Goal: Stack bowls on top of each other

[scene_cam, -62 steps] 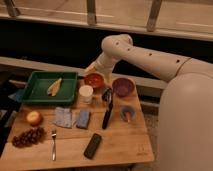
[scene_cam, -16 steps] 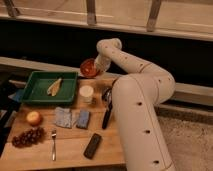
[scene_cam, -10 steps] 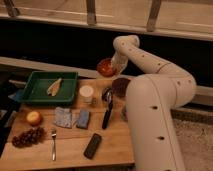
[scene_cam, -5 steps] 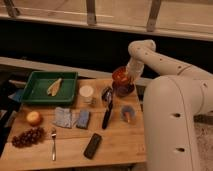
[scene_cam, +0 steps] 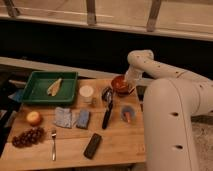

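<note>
Near edge of the wooden table [scene_cam: 117, 150]: flat dark phone [scene_cam: 92, 145], metal fork [scene_cam: 53, 144], matte grapes [scene_cam: 28, 136]. Mid-table, white cup [scene_cam: 86, 93]. Farther right, glossy orange-red bowl [scene_cam: 120, 83] sits low, likely nested over the purple one, which is hidden. Gripper [scene_cam: 129, 83] at its rim; grip cannot be told.

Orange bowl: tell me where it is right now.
The orange bowl is at the table's far right edge, under the gripper, right of the white cup and beyond the bluish cup.
</note>
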{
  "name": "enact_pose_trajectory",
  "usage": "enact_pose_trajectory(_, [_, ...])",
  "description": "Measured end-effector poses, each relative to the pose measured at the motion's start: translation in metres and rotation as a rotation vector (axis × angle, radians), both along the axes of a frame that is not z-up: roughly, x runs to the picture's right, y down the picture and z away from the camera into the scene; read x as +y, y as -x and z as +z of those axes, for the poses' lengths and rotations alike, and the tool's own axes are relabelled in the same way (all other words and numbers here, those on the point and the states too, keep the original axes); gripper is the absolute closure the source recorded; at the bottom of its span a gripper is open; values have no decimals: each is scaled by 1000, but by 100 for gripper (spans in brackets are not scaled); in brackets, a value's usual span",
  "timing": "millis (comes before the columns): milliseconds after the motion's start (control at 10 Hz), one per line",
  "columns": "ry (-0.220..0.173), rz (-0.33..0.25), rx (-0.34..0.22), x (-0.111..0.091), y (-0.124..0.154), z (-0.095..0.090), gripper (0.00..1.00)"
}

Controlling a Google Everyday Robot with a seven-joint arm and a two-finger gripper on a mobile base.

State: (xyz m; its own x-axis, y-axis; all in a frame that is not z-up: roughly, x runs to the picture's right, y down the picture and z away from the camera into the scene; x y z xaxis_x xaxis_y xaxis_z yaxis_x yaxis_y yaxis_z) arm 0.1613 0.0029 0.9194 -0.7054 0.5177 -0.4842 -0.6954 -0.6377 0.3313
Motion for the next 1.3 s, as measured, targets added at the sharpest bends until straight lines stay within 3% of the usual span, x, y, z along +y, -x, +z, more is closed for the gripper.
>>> enact_pose_trajectory(400, [-22,40,-9,7,15,11,39])
enact_pose_trajectory(1100, [-166,-23,28,-61,11,-17,39])
enact_pose_trajectory(1300, [-177,-32,17,-66,14,-20,39])
